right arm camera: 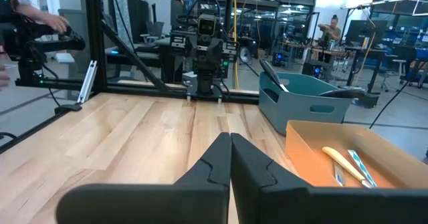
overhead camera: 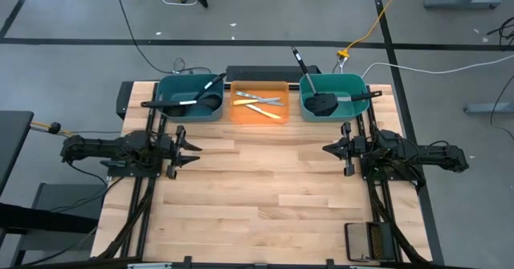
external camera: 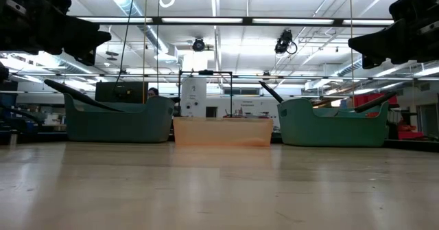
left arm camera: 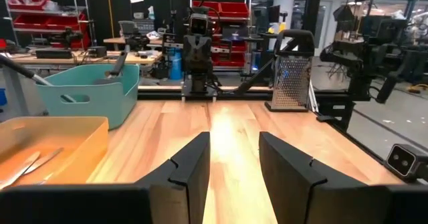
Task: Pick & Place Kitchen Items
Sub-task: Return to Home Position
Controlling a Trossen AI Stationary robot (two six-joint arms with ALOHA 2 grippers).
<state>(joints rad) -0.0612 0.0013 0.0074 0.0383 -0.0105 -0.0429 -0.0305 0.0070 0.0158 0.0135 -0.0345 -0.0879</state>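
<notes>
The kitchen items lie in three bins along the table's far edge. The left teal bin (overhead camera: 189,98) holds black ladles (overhead camera: 201,102), their handles leaning on its rim. The orange bin (overhead camera: 259,103) holds slim knives (overhead camera: 261,104), two with yellow handles (right arm camera: 344,162). The right teal bin (overhead camera: 333,96) holds black spatulas (overhead camera: 323,103), one handle sticking up over the far rim. My left gripper (overhead camera: 195,148) hovers level over the table's left side, open and holding nothing (left arm camera: 234,170). My right gripper (overhead camera: 327,148) hovers level at the right side, shut and holding nothing (right arm camera: 231,160).
A metal grater (overhead camera: 369,241) stands at the near right corner, also seen past my left fingers as the grater (left arm camera: 291,70). Bare wooden tabletop (overhead camera: 261,181) stretches between the two arms. Cables lie on the floor beyond the far edge.
</notes>
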